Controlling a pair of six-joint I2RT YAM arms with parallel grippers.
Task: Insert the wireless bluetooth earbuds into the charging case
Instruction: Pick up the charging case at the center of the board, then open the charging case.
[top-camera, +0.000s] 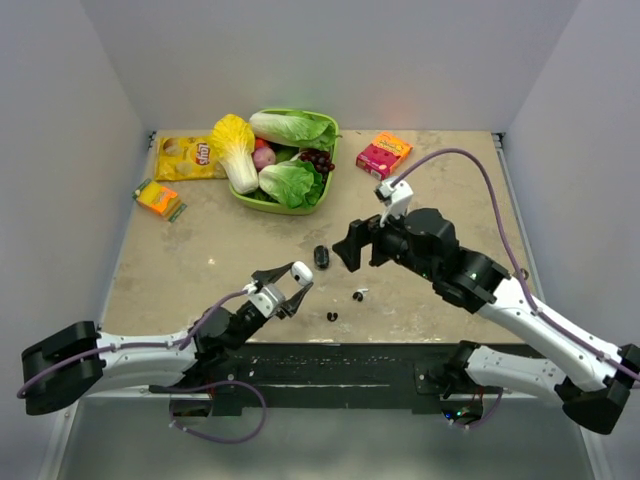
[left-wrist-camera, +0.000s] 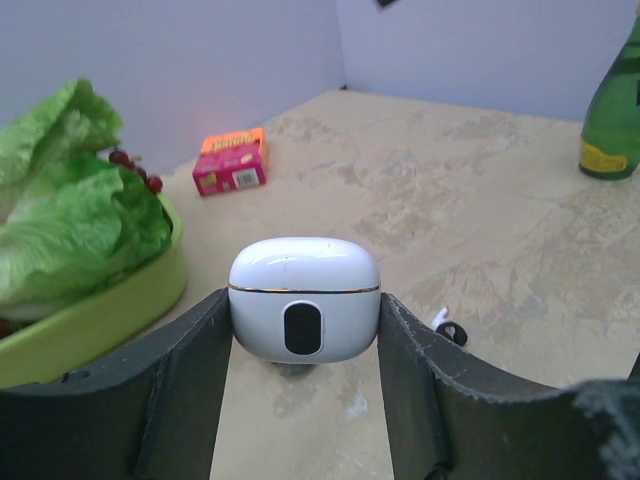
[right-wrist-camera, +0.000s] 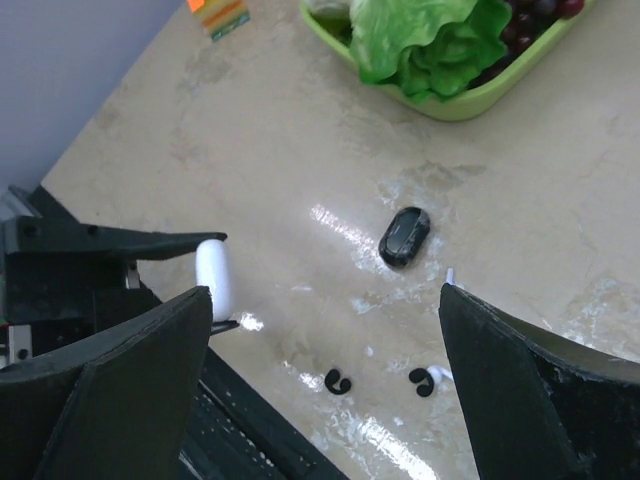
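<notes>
Your left gripper is clamped on the small white glossy charging case, one dark finger pressed against each side of it. The case sits upright between the fingertips with its lid down (a thin seam runs across the front) and its dark oval mark facing the wrist camera. Its bottom is well clear of the beige mottled tabletop.

Your right gripper hangs over the middle of the table with its jaws spread wide and nothing between them.

The two tiny black wireless earbuds lie loose on the table, near each other. One is just in front of the right gripper. The other is closer to the near edge, just right of the left gripper's tips. In the right wrist view they appear side by side, below a larger black oval object.

A lime-green plastic tray of lettuce sits at the far side, well apart from the earbuds.
</notes>
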